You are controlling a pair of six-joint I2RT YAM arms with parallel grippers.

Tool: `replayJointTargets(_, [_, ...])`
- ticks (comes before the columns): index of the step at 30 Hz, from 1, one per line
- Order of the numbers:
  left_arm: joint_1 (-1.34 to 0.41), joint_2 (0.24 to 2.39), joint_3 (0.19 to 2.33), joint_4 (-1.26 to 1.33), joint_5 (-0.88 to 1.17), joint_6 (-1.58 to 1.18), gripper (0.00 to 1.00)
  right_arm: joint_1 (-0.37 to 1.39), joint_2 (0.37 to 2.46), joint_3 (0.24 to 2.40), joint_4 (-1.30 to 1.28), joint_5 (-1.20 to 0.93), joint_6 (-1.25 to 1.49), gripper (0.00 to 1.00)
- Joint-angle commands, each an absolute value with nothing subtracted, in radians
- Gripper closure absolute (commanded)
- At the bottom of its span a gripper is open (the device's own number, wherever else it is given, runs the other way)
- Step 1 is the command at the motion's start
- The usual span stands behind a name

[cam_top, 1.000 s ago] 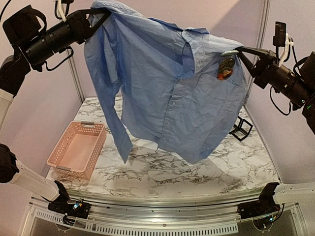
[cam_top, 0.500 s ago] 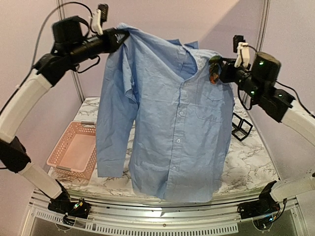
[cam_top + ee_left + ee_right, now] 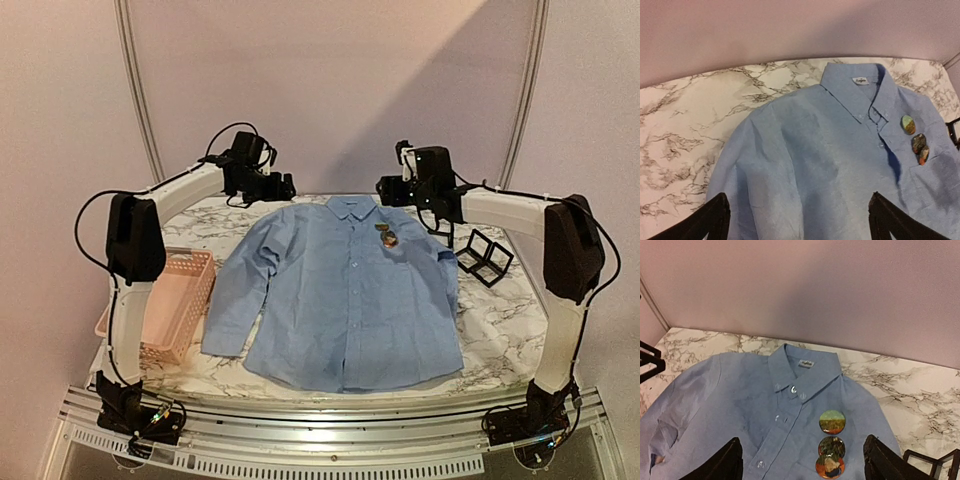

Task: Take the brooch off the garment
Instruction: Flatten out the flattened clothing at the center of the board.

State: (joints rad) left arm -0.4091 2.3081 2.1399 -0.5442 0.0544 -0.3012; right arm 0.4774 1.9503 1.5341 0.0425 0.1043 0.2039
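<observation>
Left gripper (image 3: pixel 798 196) and right gripper (image 3: pixel 802 440) hover spread wide and empty above the garment (image 3: pixel 340 300), which lies flat. We judge the right should descend on the brooches (image 3: pixel 831 446) between its fingers while the left pins nearby cloth. We count one garment, one basket (image 3: pixel 200 290), three brooches.

Marble table (image 3: pixel 500 330) — shirt (image 3: pixel 340 300) spread flat; pink basket (image 3: pixel 178 300); black frames (image 3: pixel 485 258).
</observation>
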Motion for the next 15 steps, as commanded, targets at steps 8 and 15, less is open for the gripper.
replayJointTargets(8, [-0.495,1.846,1.687,-0.356,0.05,-0.382,0.0,0.5,1.732,1.335,-0.027,-0.068,0.314,0.1])
replayJointTargets(15, [-0.584,1.664,1.357,-0.332,0.003,-0.469,0.0,0.557,1.564,1.189,-0.108,-0.056,0.398,0.1])
